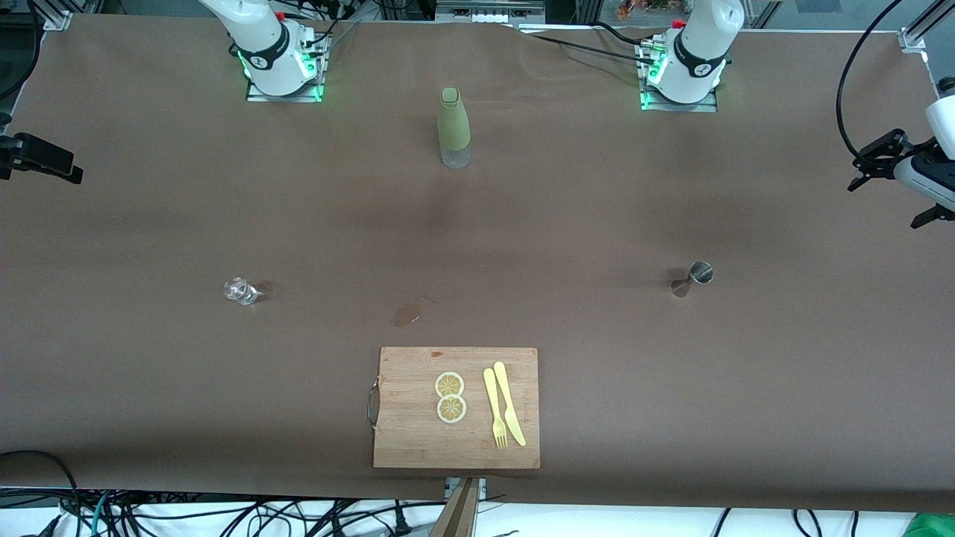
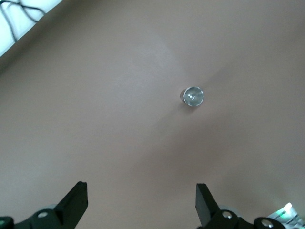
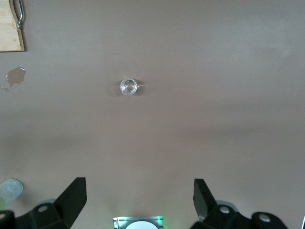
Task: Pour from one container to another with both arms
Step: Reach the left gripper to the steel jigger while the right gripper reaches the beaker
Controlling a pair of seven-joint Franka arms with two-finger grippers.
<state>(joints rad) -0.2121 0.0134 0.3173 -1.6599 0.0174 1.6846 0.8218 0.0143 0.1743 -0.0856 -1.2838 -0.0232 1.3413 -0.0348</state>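
Steel jigger (image 2: 193, 96) stands on the table below the left gripper (image 2: 142, 202), jaws wide and holding nothing. The right gripper (image 3: 139, 200) hangs equally wide above 1 small clear glass (image 3: 128, 87).

I see a wide surface (image 1: 149, 224) under a brown cover that wrinkles slightly along the edge by the bases. Aluminium frame corners (image 1: 56, 16) show at that edge. Along the edge nearest the front camera runs a white strip of floor (image 1: 634, 522) tangled with black cables (image 1: 224, 514). Light falls evenly, with soft darker bands across the cover.
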